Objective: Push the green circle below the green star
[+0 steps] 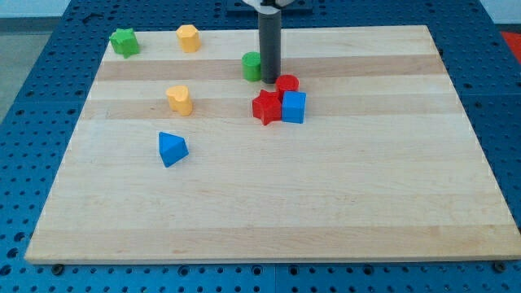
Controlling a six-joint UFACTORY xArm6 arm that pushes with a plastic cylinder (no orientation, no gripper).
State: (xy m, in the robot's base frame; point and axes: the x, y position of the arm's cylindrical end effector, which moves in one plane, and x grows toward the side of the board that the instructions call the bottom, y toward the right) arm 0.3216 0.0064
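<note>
Rod's tip point(269, 81) touches green circle point(252, 66)'s right side; red circle point(286, 84) just right; bare board point(326, 203) leftward toward green star point(124, 41).

A pale wooden table point(326, 212) with visible grain and a smooth matt finish lies on a blue perforated metal-looking base point(32, 146). The rod above my tip point(269, 81) looks dark, matt and smooth. The green circle point(251, 66) looks like smooth plastic.
</note>
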